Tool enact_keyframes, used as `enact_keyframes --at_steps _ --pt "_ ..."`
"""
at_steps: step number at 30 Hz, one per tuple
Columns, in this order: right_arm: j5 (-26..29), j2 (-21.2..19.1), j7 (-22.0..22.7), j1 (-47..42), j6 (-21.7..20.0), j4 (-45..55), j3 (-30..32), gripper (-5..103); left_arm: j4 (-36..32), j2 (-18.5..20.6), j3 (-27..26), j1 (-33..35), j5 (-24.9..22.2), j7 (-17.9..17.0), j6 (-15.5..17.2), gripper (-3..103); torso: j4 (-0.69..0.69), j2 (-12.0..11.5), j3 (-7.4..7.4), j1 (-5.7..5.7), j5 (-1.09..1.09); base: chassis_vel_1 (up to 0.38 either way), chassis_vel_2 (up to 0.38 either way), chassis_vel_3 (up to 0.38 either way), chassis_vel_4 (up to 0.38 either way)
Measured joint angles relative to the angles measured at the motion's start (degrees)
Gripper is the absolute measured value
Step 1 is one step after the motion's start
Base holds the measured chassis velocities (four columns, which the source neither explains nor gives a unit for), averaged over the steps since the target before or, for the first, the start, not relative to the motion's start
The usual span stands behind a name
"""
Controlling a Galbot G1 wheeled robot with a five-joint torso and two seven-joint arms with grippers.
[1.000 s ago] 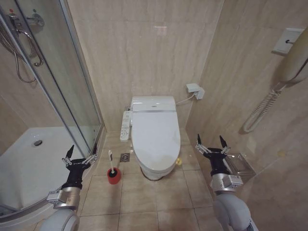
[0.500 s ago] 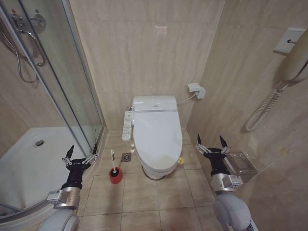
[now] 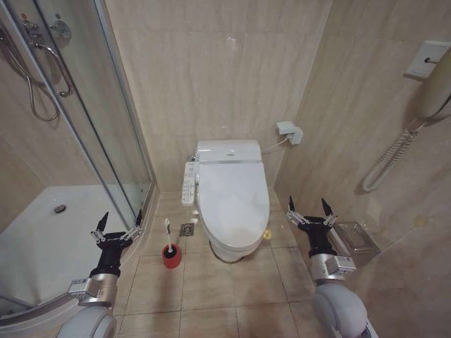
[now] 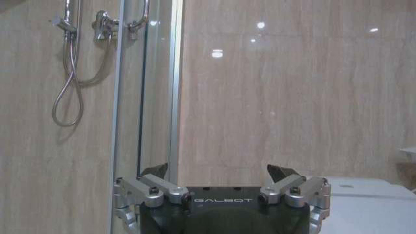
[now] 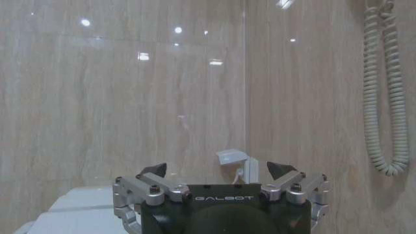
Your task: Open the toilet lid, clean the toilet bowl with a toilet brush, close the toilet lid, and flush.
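The toilet lid [image 3: 232, 201] is down, a glossy white oval that covers the toilet bowl, so the bowl's inside is hidden. The toilet brush [image 3: 168, 234] stands upright by its thin white handle in a small red cup [image 3: 170, 256] on the floor, left of the toilet. My left gripper [image 3: 121, 220] is raised near the shower door, open and empty, well short of the brush. My right gripper [image 3: 307, 205] is raised to the right of the toilet, open and empty too. Both wrist views show the open fingers [image 4: 155, 171] [image 5: 152, 170] against the tiled wall.
A glass shower door [image 3: 106, 141] and a white shower tray [image 3: 49, 239] fill the left side. A control panel [image 3: 189, 183] sits on the toilet's left flank, with a floor drain [image 3: 186, 229] below it. A wall handset with a coiled cord [image 3: 392, 160] and a clear holder [image 3: 356, 238] hang on the right wall.
The whole head view has shifted slightly, so the camera has moved. Both grippers hold the same raised, open pose, and the lid and brush stay put.
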Motion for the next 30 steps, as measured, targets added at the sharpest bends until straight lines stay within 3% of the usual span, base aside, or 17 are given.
enact_keyframes --at_steps 23,30 --pt "0.0 0.0 0.0 0.0 0.0 0.0 0.0 100 0.0 0.0 0.0 0.0 0.0 0.0 0.0 100 0.04 0.0 0.00 0.00 -0.01 -0.063 -0.064 0.065 0.065" --pt "0.0 0.0 0.0 0.0 0.0 0.0 0.0 100 0.0 0.0 0.0 0.0 0.0 0.0 0.0 100 -0.01 0.0 0.00 -0.01 0.01 -0.032 -0.048 0.034 0.053"
